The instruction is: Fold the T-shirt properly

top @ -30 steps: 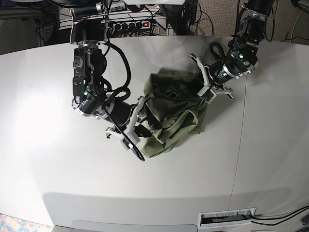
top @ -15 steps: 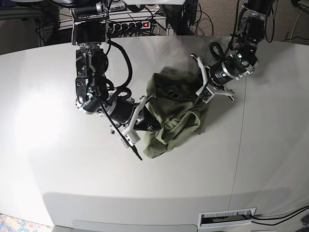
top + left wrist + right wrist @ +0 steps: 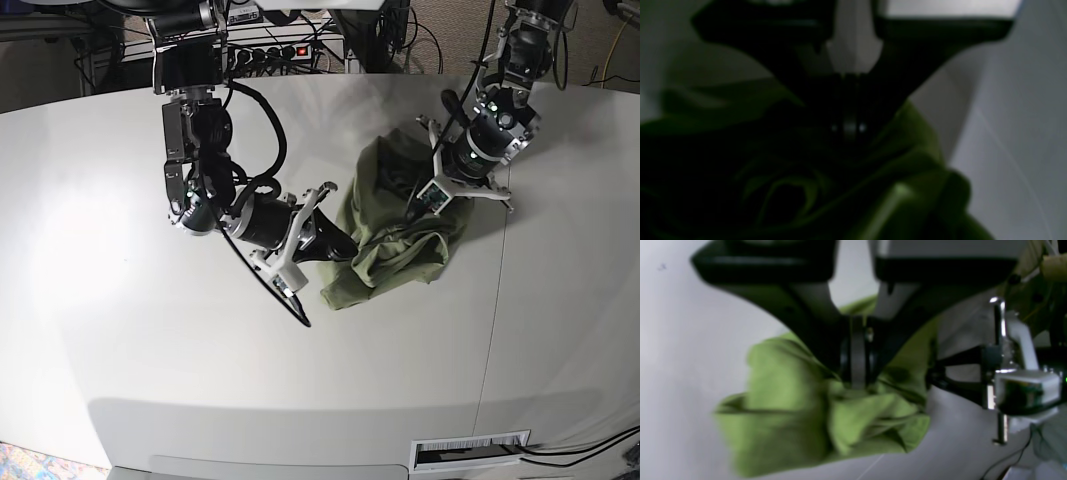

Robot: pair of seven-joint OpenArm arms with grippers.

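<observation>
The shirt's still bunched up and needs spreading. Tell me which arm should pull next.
Probably the right gripper: it is shut on the T-shirt with bare table behind it. The left gripper, also pinching cloth, could anchor.

A white tabletop [image 3: 300, 380] fills most of the base view. A seam line [image 3: 497, 300] is seen on its right. At the far edge, a power strip [image 3: 275, 52] (one red switch lit) and tangled cables [image 3: 430, 40] are located. A barcode label [image 3: 470, 452] is set at the near edge.
</observation>
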